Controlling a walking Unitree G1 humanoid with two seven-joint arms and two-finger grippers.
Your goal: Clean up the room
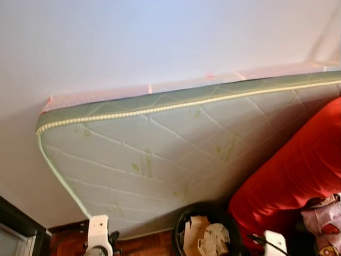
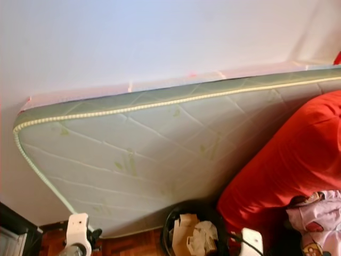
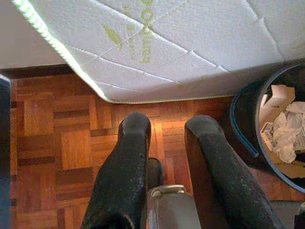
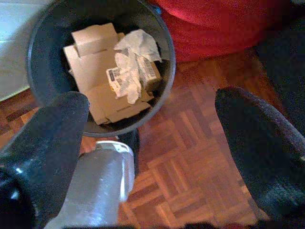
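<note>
- Mattress (image 1: 160, 160) leans on the wall, likely to free up floor.
- Bin (image 4: 47, 57) beside it holds cardboard and paper.
- Left gripper (image 3: 167, 131) spread, empty, above parquet.
- Right gripper (image 4: 152, 109) spread, empty, near the bin.

From the head we see two stereo views facing forward and slightly down at a mattress (image 1: 160, 154) leaning against the wall, with a black bin (image 1: 205, 234) at the bottom edge. The right eye view sits marginally offset, so the same scene appears shifted leftward. The left wrist camera looks straight down along its fingers (image 3: 124, 167) at parquet floor (image 3: 57, 152), close to the mattress corner. The right wrist camera looks down from close above the bin, shared by all four views.
</note>
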